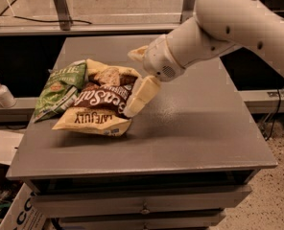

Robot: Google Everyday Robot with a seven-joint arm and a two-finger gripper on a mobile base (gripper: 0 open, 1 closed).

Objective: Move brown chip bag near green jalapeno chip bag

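Observation:
The brown chip bag (98, 103) lies on the left part of the grey table (195, 128), its "Sea Salt" lettering upside down. The green jalapeno chip bag (60, 87) lies right beside it on its left, and their edges overlap. My gripper (134, 83) is at the brown bag's right edge. It is open, with one cream finger (141, 96) low by the bag's front right corner and the other up behind the bag. The bag rests on the table.
A white pump bottle (1, 93) stands on a ledge left of the table. A cardboard box (3, 147) sits on the floor at lower left. Drawers (142, 205) are under the tabletop. A metal frame (60, 6) runs behind the table.

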